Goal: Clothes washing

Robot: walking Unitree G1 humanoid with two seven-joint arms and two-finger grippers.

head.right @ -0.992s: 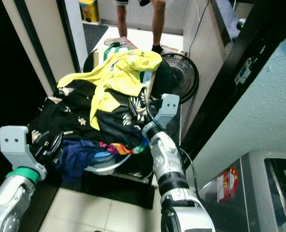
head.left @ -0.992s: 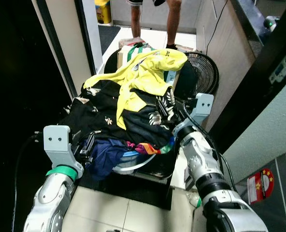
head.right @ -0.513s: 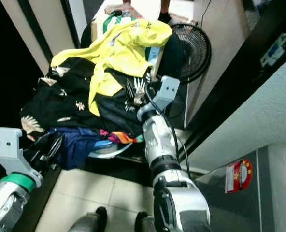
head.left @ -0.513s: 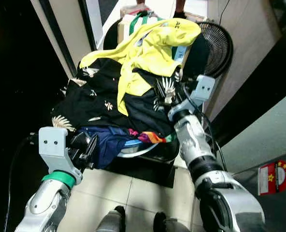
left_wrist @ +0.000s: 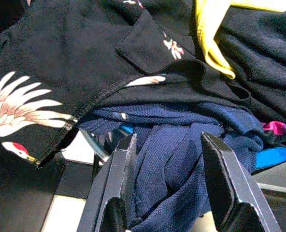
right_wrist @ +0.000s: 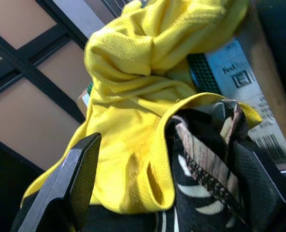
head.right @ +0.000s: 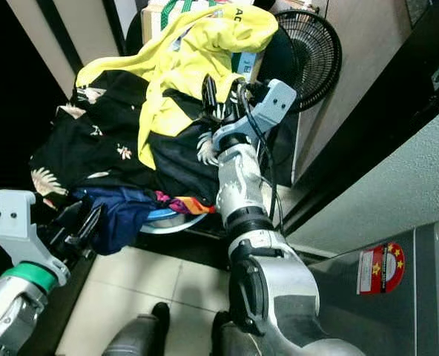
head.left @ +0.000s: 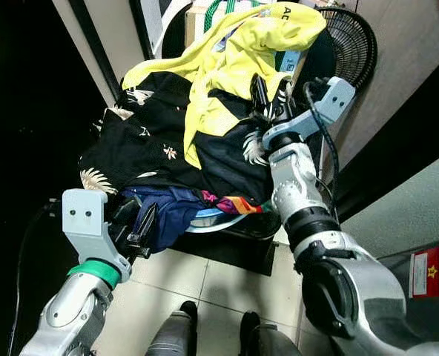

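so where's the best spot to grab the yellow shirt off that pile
Probably the raised fold of the yellow shirt facing the right gripper, coming from the robot's right. The fold stands up off the black patterned shirt beneath, but the open fingers would pinch both yellow and black cloth.

Yellow shirt [head.left: 242, 44], black leaf-print shirt [head.left: 142, 144], seemingly navy garment [left_wrist: 181, 159].

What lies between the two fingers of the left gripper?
In the left wrist view, a fold of the navy blue garment hangs between the open fingers of the left gripper, under the black printed shirt.
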